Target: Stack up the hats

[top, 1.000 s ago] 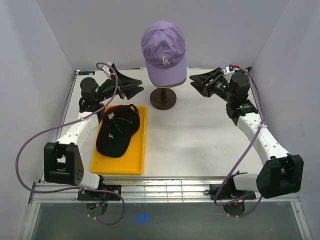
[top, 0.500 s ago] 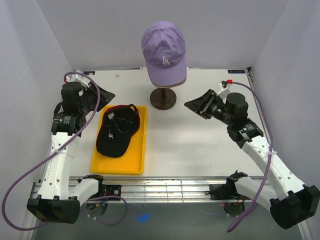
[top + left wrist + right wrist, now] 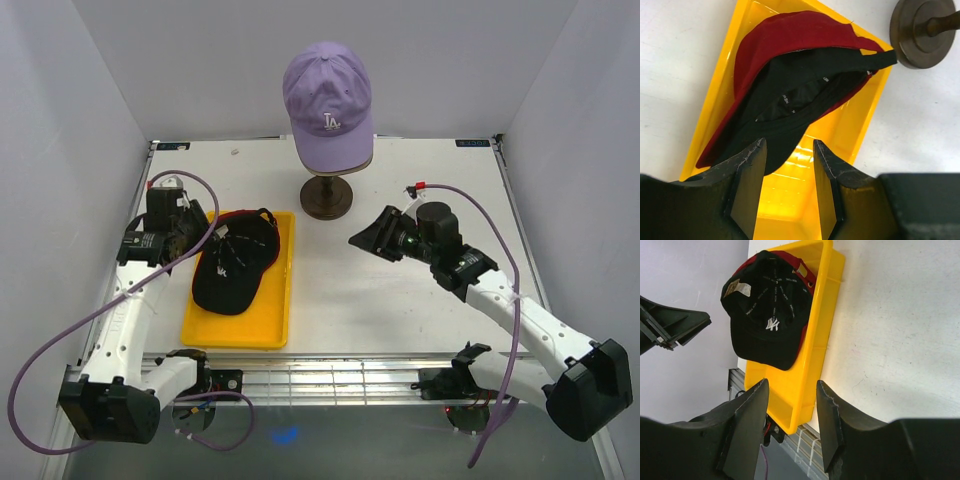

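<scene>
- A lavender cap (image 3: 327, 95) with a white LA sits high on a dark stand (image 3: 327, 197) at the back of the counter (image 3: 400, 300), apart from the other caps.
- A black cap (image 3: 235, 262) with a white NY lies upside down in the yellow tray (image 3: 270, 330), nested over a dark red cap (image 3: 790, 35) whose edge shows around it.
- The left pincer (image 3: 788, 150) hangs just beside the tray's left side, spread, with nothing between its fingers and the black cap's rim close ahead of them.
- The right pincer (image 3: 791, 390) hovers over bare counter to the right of the tray. It is also spread and empty and faces the tray.
- Two caps appear stacked already. Judging by the layout, the lavender one is left to join the pile.
- The caps look light and soft. A fabric crown is likely to fold and sag under a pinch, while the brim should be stiffer and hold its shape.
- The front of the lavender brim, which juts clear of the stand, looks like the best place to take hold. A second hold on the rear band would help lift it off evenly.
- The tall stand may tip or slide if the cap is dragged sideways, so a straight upward lift seems safer.
</scene>
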